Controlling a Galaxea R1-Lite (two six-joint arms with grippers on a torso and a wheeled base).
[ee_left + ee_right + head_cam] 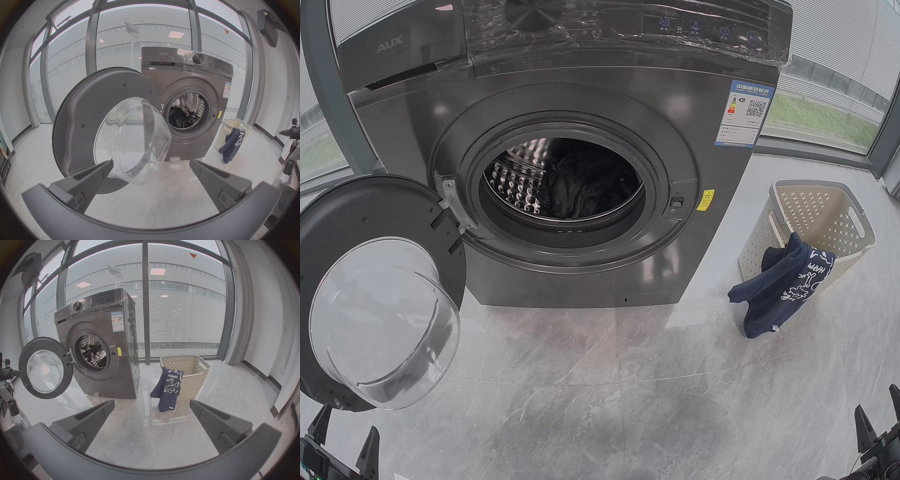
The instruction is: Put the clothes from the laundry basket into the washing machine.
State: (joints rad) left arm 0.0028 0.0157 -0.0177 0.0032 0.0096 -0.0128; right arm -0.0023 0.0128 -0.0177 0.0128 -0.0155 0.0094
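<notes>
The navy shirt (784,284), draped over the rim of the laundry basket (815,184), looks light and limp, best pinched where it bunches atop that rim; left tool (151,162) and right tool (152,402) gape empty.

The head view is looking forward and down, close before the washing machine (569,187), with the laundry basket (812,185) lying to the robot's right. The left wrist view is looking from low and farther back, past the left gripper (150,161) and the open door (93,93), toward the drum. The right wrist view is facing machine and basket from farther off, past the right gripper (152,401). All three are sharing the drum opening, door and basket.
</notes>
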